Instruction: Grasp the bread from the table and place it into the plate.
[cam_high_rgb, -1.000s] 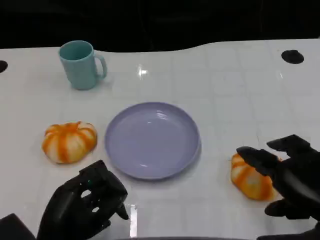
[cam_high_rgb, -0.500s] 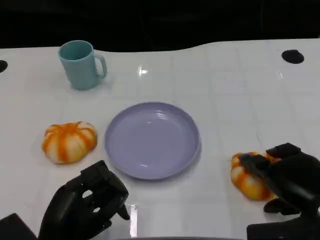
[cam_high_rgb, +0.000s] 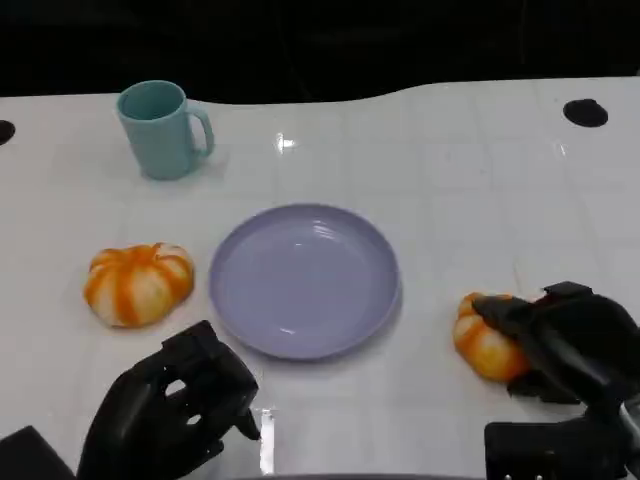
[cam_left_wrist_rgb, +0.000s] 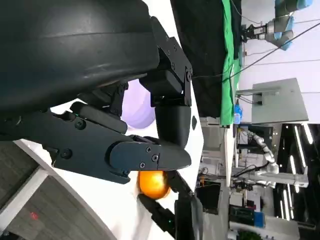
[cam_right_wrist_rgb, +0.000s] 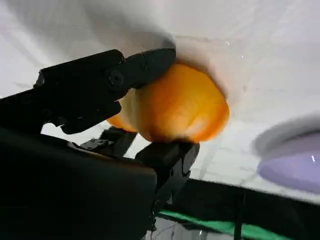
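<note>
The right hand (cam_high_rgb: 565, 340) is wrapped around the bread (cam_high_rgb: 485, 338) at the near right of the worktop (cam_high_rgb: 450, 180), just right of the plate (cam_high_rgb: 305, 280); the right wrist view shows one finger (cam_right_wrist_rgb: 107, 75) lying over the top of the loaf and another pressing from the opposite side, so it is grasping the bread, which seems to sit on or barely off the surface. The risk is in that grip. The loaf is rounded and looks glossy, and the fingers meet it high and low, not around its widest part, so I judge it could squirt out sideways or roll in the hand once lifted. A soft loaf could also dent under a harder squeeze. If it rides low on the way across, its underside could catch the plate's raised rim and shove the plate toward the second bread (cam_high_rgb: 138, 283) on the left. Letting go too early would drop it on the rim, and a round thing may well roll off again. The left hand (cam_high_rgb: 175, 415) sits near the front edge with fingers curled in on nothing, close to the plate's near side; it is apart from the path now, but any drift would crowd the landing spot. The cup (cam_high_rgb: 165, 128) stands well clear at the far left.
</note>
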